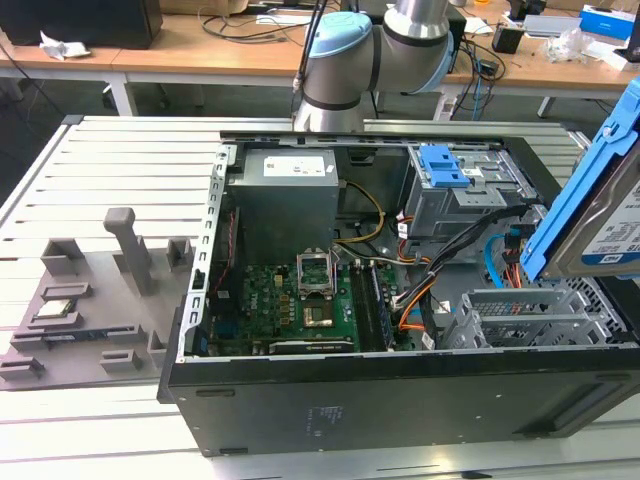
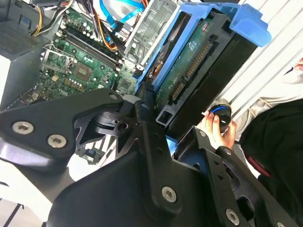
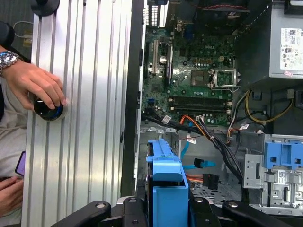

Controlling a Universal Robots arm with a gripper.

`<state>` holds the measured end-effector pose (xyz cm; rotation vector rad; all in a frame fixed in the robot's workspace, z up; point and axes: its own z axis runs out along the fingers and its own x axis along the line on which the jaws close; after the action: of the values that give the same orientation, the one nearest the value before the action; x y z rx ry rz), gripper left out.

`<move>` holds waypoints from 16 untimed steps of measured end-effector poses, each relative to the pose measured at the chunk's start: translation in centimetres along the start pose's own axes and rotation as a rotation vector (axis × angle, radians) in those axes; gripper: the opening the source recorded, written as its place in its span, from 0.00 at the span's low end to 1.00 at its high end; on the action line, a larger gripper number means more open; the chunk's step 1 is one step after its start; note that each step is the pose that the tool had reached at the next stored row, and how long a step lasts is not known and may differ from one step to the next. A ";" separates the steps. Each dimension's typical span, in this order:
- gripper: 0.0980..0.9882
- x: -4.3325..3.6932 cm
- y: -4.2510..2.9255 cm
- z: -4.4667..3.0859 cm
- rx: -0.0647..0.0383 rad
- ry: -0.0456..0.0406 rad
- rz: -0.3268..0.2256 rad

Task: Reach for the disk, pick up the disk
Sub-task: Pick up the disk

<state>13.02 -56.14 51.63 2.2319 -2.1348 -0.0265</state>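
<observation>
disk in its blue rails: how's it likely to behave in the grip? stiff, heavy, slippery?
Probably rigid: the disk is a flat metal slab in a moulded blue carrier, so it should not flex. Likely heavy for its size, being metal. It hangs tilted above the open computer case, and the gripper seems to hold it at one end, so it may tend to pivot. The smooth plastic rails could slip.

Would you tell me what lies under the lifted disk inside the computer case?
Under the disk, held in the gripper, is a perforated metal drive cage with orange and blue cables beside it. The cage's floor is partly covered.
</observation>
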 end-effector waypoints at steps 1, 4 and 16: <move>0.30 0.01 0.00 0.05 0.000 0.0000 0.000; 0.30 0.03 -0.01 0.24 0.000 0.0000 0.000; 0.30 0.13 -0.04 0.94 0.000 0.0003 0.000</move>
<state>13.02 -56.30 50.69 2.2317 -2.1346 -0.0261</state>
